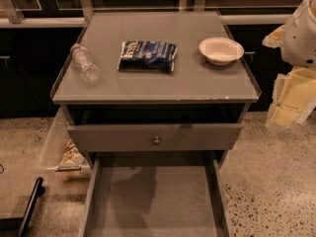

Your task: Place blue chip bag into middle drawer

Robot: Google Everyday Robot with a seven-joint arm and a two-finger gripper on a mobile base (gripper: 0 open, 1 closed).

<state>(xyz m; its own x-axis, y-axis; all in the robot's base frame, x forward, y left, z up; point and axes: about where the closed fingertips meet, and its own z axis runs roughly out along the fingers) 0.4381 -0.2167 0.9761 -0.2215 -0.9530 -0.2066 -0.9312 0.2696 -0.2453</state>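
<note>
Middle drawer [153, 201] open; bottle [85, 63], bowl [221, 50] flank blue chip bag [147, 55]; pincer [291, 100] rightward, state unclear.

I am noting the bench [197, 85] carrying bottle [85, 63] left, blue chip bag [147, 56] centre, bowl [221, 50] right; middle drawer [155, 201] below; gripper [290, 100] hanging right.

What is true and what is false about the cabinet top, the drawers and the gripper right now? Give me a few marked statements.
1. The blue chip bag lies on the cabinet top, between the clear bottle and the white bowl. True.
2. The middle drawer is shut. False: it is pulled well out.
3. The blue chip bag is already in the middle drawer. False: it is on the cabinet top.
4. The gripper is off to the right of the cabinet, apart from the bag. True.
5. The clear bottle stands upright. False: it lies on its side.
</note>
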